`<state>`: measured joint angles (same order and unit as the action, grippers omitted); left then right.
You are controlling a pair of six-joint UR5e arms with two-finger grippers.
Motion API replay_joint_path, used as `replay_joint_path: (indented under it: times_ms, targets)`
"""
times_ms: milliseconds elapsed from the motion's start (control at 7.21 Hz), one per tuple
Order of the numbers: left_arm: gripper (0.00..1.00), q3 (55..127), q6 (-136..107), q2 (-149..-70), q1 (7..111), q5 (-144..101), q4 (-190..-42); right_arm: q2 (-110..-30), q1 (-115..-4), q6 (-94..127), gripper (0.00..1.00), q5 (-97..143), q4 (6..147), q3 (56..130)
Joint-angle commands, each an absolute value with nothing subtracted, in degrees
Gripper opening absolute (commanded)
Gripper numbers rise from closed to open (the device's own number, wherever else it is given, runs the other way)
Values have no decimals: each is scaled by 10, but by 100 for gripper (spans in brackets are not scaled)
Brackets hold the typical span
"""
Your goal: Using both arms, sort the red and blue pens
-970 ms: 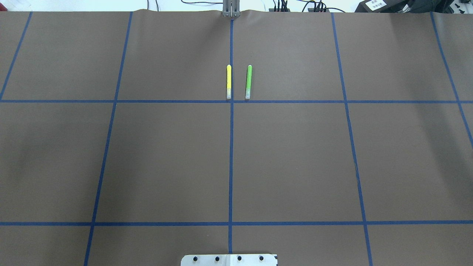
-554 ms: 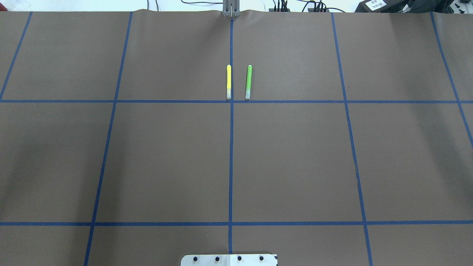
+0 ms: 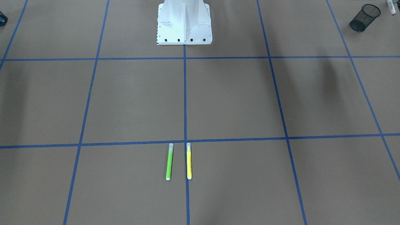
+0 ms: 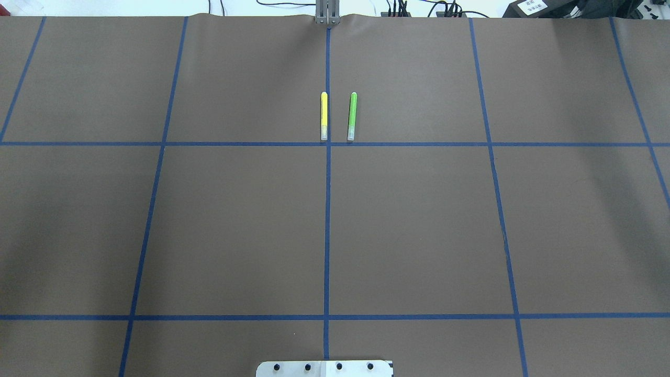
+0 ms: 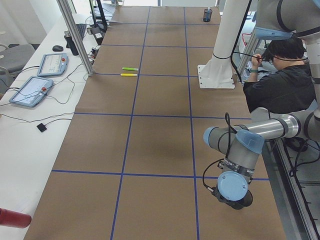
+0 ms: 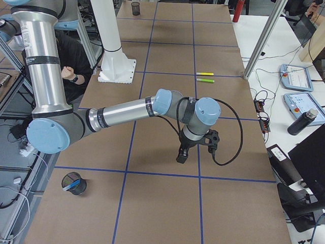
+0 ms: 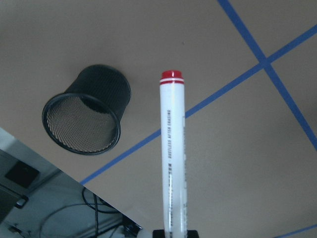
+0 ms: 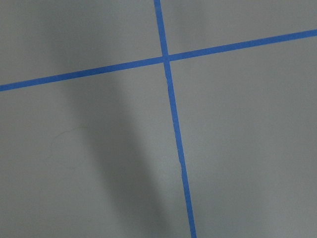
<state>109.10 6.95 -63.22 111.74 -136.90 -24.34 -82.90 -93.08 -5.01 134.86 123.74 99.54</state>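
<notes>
The red pen, white-barrelled with a red end band, sticks out from my left gripper, which is shut on its lower end. It hangs just right of a black mesh cup, above the table. In the front-facing view its tip shows beside that cup. The blue pen lies inside a second mesh cup at the robot's right end. My right gripper hangs low over bare table far from that cup; it is wide open.
A green marker and a yellow marker lie side by side at the far middle. The white robot base stands at the near edge. A person sits behind the base.
Nothing on the table has moved in the overhead view. Only the faint shadow at the left has shifted a little.
</notes>
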Motion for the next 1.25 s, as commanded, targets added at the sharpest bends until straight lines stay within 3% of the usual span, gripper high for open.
replay_joint_path:
  times_ms: [0, 277, 1109]
  targets:
    - [0, 1037, 74, -632, 1159, -1368, -206, -831, -931, -50, 100, 1349, 1237, 1002]
    - [0, 961, 74, -634, 1181, -1368, -206, -833, -931, -49, 100, 1347, 1241, 1020]
    - [0, 904, 82, -628, 1202, -1365, -205, -836, -931, -14, 100, 1344, 1241, 1037]
